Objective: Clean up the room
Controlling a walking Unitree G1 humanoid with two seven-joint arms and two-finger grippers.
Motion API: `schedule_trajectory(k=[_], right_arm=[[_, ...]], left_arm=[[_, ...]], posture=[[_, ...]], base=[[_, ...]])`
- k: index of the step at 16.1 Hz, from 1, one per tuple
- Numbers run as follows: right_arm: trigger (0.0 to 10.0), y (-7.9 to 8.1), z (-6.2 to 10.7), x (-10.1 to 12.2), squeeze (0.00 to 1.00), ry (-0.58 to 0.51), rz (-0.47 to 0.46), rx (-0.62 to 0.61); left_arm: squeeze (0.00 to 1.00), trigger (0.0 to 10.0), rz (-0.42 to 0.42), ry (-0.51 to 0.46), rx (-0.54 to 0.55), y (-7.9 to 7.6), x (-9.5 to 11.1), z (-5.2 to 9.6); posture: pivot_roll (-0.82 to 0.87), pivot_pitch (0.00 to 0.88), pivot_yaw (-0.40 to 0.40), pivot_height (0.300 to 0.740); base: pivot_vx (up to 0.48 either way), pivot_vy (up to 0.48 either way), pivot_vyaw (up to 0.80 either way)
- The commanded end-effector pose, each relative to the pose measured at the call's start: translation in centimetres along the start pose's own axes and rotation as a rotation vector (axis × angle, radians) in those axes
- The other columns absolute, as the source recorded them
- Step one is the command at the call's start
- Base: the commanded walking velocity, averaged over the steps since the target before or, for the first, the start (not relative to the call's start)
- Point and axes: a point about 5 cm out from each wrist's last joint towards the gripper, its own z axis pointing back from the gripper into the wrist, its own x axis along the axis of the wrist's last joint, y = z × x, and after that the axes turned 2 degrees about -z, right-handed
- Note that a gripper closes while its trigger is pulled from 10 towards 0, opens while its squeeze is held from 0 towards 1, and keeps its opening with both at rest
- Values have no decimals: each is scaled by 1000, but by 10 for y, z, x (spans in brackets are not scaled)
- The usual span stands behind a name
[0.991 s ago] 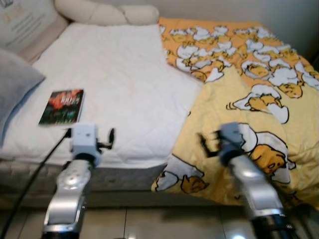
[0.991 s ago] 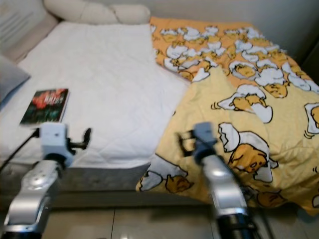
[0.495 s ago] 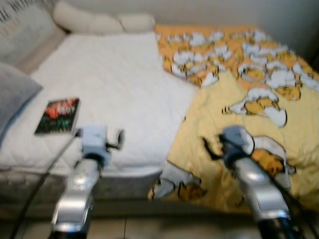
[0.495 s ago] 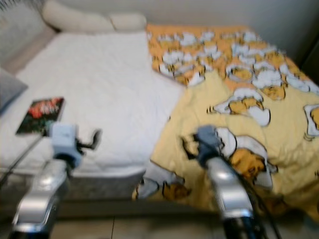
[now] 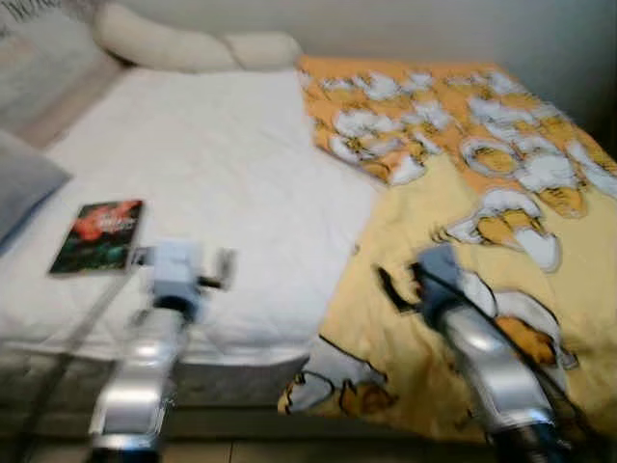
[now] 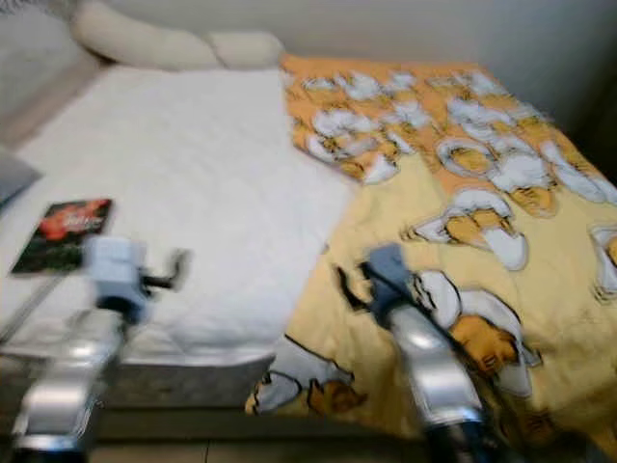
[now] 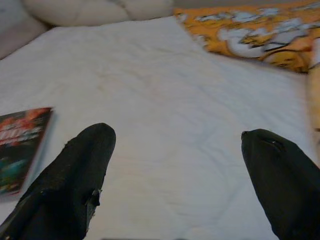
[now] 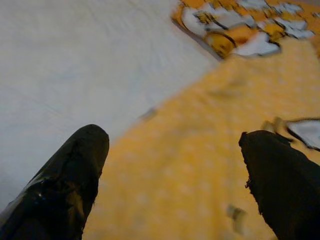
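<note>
Bed (image 5: 222, 164): white mattress cover, bare on the robot's left half.
Blanket (image 5: 482, 193): yellow and orange, duck print, covers the right half and hangs over the near edge.
Pillows (image 5: 193, 48): cream, at the head, blurred.
Grey cushion (image 5: 24, 183): cut off at the left edge.
Book (image 5: 96, 234): flat near the bed's left edge, cover unreadable.
Left gripper (image 7: 175, 185): fingers wide apart, holding nothing, above the white cover.
Right gripper (image 8: 175, 185): fingers wide apart, holding nothing, above the blanket's edge.

Pale wall (image 5: 434, 24) behind the bed — tiled floor (image 5: 289, 453) below it.
</note>
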Motion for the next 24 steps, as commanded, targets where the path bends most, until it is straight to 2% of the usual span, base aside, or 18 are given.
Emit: schedule_trajectory(k=[1,4,6,7,8,10,12,13,15,18,19,20,21,23,24], right_arm=[[10000,3,-2,10,0,-38,-5,13],[10000,2,3,11,0,-44,-30,-11],[10000,-1,1,7,0,-22,-5,-10],[10000,-2,-3,6,31,-6,-4,12],[10000,0,-8,5,1000,22,-14,59],[10000,6,-22,3,1000,76,9,109],[10000,4,-41,4,1000,141,13,91],[10000,3,-45,4,1000,154,15,86],[10000,5,-56,2,1000,199,29,82],[10000,16,-67,-9,988,302,61,58],[10000,18,-68,-13,200,328,69,42],[10000,17,-68,-17,0,351,78,11],[10000,15,-67,-19,0,363,79,-12],[10000,13,-65,-27,0,394,84,-66],[10000,12,-65,-28,0,397,94,-76]], left_arm=[[1000,10000,-22,-9,18,7,4,3],[1000,10000,13,15,38,13,-5,11],[1000,10000,-9,26,21,13,-6,7],[1000,10000,-29,39,5,13,-6,3],[1000,10000,-51,43,-22,12,-5,2],[1000,10000,-68,52,-93,9,-6,0],[1000,10000,-173,112,-208,8,-11,-2],[1000,10000,-187,120,-225,9,-11,-3],[1000,10000,-216,140,-296,13,-11,0],[1000,10000,-263,164,-450,15,-6,11],[1000,10000,-274,173,-498,15,-5,17],[1000,10000,-290,179,-562,12,-3,24],[1000,10000,-300,181,-612,10,-1,29],[1000,10000,-319,203,-735,6,4,50],[1000,10000,-321,209,-748,6,5,54]], posture=[[73,0,-41,740],[64,0,-44,740],[60,0,-40,740],[59,0,-40,740],[53,0,-32,740],[43,0,-20,740],[84,0,-43,740],[84,0,-43,740],[107,0,-37,740],[133,0,-5,740],[151,0,3,740],[172,0,1,740],[195,0,-1,740],[242,0,2,740],[251,0,4,740]], base=[[352,0,0],[327,0,0],[137,0,0],[0,0,0],[0,0,0],[0,0,0],[0,0,0],[0,0,0],[0,0,0],[0,0,0],[0,0,0],[0,0,0],[0,0,0],[0,0,0],[0,0,0]])
